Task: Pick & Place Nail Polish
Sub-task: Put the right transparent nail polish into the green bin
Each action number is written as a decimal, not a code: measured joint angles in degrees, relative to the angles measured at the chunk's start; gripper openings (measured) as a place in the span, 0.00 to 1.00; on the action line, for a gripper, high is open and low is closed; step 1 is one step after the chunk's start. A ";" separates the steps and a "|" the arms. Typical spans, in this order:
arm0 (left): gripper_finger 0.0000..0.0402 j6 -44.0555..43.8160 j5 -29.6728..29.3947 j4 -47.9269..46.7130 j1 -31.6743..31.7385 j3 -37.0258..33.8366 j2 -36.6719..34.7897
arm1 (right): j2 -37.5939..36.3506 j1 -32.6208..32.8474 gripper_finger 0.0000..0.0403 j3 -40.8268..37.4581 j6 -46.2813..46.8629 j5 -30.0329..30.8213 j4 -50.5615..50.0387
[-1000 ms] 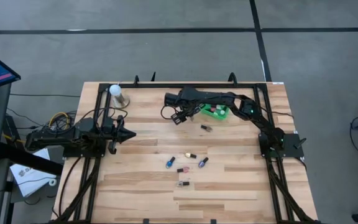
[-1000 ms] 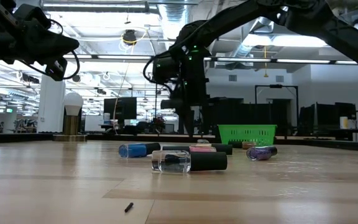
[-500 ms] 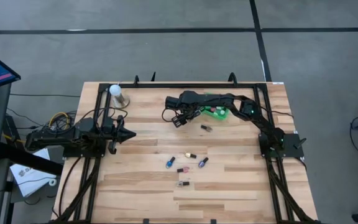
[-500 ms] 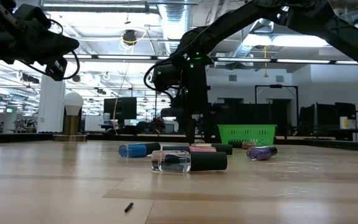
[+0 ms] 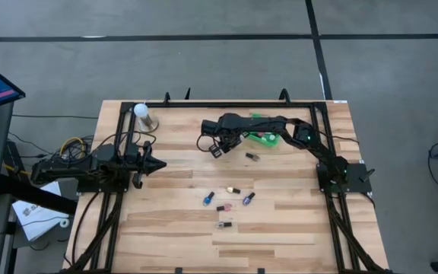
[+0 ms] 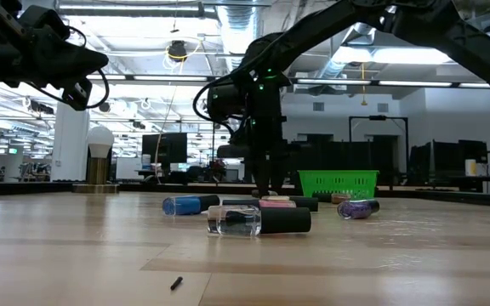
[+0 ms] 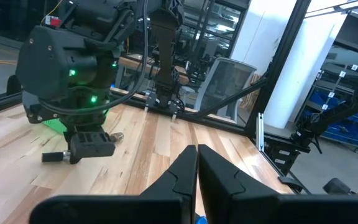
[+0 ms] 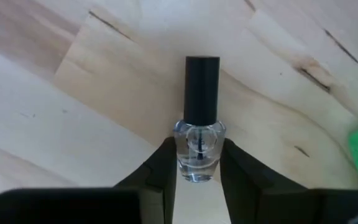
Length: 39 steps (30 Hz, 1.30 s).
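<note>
Right gripper (image 8: pixel 197 168) is closed on a clear nail polish bottle (image 8: pixel 197 146) with a black cap, one dark finger (image 8: pixel 163 168) pressed against each side of the glass body, cap pointing away from the wrist; bottle lies over bare wooden table (image 5: pixel 173 228); in the high view the right gripper (image 5: pixel 216 148) sits in the far-middle part of the table, just beside the green basket (image 5: pixel 265 137); one small bottle (image 5: pixel 253 157) lies near it on the boards; nearer the front edge a loose cluster of bottles: blue (image 5: pixel 207 199), pink with dark cap (image 5: pixel 233 190), purple (image 5: pixel 248 199), a gold one (image 5: pixel 223 207) and a clear one with black cap (image 5: pixel 223 225), all on their sides, apart from one another; left gripper (image 5: pixel 158 164) waits at the table's left side, fingers (image 7: pixel 185 171) pressed together, holding nothing; white ball-topped stand (image 5: pixel 144 115) at the far left corner.
</note>
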 joint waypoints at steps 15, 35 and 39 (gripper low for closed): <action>0.02 0.00 0.00 0.00 0.01 0.00 0.00 | -1.96 4.17 0.22 -0.11 -2.32 -2.67 -0.29; 0.02 0.00 0.00 0.00 0.00 0.02 0.00 | -21.45 -4.68 0.22 -0.02 -15.49 2.52 -14.66; 0.02 0.00 -0.02 0.00 0.00 0.02 0.00 | -21.86 -7.92 0.22 -0.04 -20.35 2.54 -17.89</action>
